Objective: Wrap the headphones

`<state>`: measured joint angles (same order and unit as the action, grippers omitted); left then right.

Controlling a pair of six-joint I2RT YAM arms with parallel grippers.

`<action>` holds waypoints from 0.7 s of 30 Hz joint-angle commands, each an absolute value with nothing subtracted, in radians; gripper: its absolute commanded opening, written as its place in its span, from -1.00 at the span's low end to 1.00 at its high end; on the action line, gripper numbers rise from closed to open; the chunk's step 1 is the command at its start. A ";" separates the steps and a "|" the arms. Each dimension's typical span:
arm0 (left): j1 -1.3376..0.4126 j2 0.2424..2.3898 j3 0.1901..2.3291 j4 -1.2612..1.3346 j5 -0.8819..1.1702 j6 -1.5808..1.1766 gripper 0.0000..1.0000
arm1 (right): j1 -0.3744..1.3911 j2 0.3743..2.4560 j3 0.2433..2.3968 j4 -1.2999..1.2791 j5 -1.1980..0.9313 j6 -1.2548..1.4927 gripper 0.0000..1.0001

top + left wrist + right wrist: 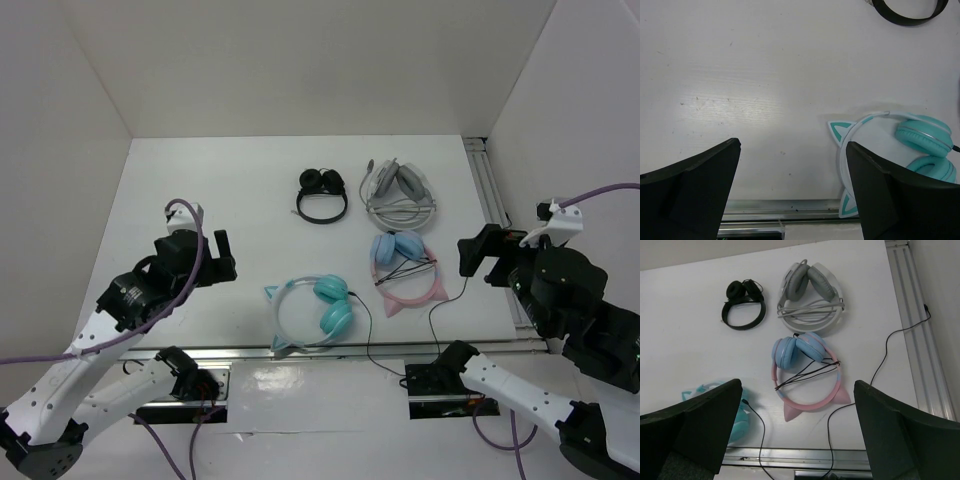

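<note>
Obs, single moment. Ref = near-edge rail.

- Headphones: flat on the table, just beyond the rail, about its middle. Unwrapped.
- Long axis runs approx parallel to the rail: headband arc + both cat ears at the left end, both cups folded together at the right end.
- Cable: leaves the cups on the right, dips over the rail, loops back up toward the rail's right end. Free end: can't trace it.
- Left gripper: hovers beyond the rail, toward its left end. Fingers spread wide, nothing betw them. Its wrist cam shows the band end of the set low right, so the set lies to its right and nearer the rail.
- Right gripper: hovers beyond the rail, toward its right end. Also wide, nothing held. Well apart from the cups, but the slack cable runs near it.
- Pink-and-blue set: farther from the rail, right of middle, betw the cups and the R gripper.

Judgement: L arm nearer to the set, band end faces it, so L prob pins or lifts the band; R better placed for the cable. Nothing gripped yet, task at start. Risk: R snagging the pink set's cord en route.
</note>
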<state>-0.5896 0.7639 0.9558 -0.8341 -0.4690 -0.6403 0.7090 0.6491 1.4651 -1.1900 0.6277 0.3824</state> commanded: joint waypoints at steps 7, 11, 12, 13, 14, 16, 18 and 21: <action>-0.584 0.769 0.974 -0.819 -0.494 -0.669 1.00 | 0.712 0.600 1.439 -1.114 0.557 0.356 1.00; -0.584 0.794 0.986 -0.857 -0.436 -0.748 1.00 | 0.712 0.591 1.398 -1.095 0.546 0.365 1.00; -0.584 0.804 0.968 -0.857 -0.410 -0.776 1.00 | 0.703 0.591 1.388 -1.095 0.537 0.365 1.00; -0.584 0.804 0.953 -0.830 -0.356 -0.791 1.00 | 0.703 0.591 1.370 -1.082 0.514 0.365 1.00; -0.584 0.819 0.953 -0.830 -0.345 -0.808 1.00 | 0.703 0.591 1.370 -1.081 0.505 0.365 1.00; -0.584 0.810 0.912 -0.830 -0.333 -0.872 1.00 | 0.703 0.600 1.345 -1.054 0.474 0.365 1.00; -0.584 0.798 0.853 -0.746 -0.281 -0.887 1.00 | 0.703 0.600 1.345 -1.039 0.454 0.365 1.00; -0.584 0.811 0.715 -0.658 -0.171 -0.928 1.00 | 0.703 0.618 1.336 -1.025 0.431 0.354 1.00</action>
<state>-0.5884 0.8047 0.7982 -0.7567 -0.2920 -0.8482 0.7078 0.5964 1.3399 -1.1046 0.4725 0.3687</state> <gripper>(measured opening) 1.000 0.999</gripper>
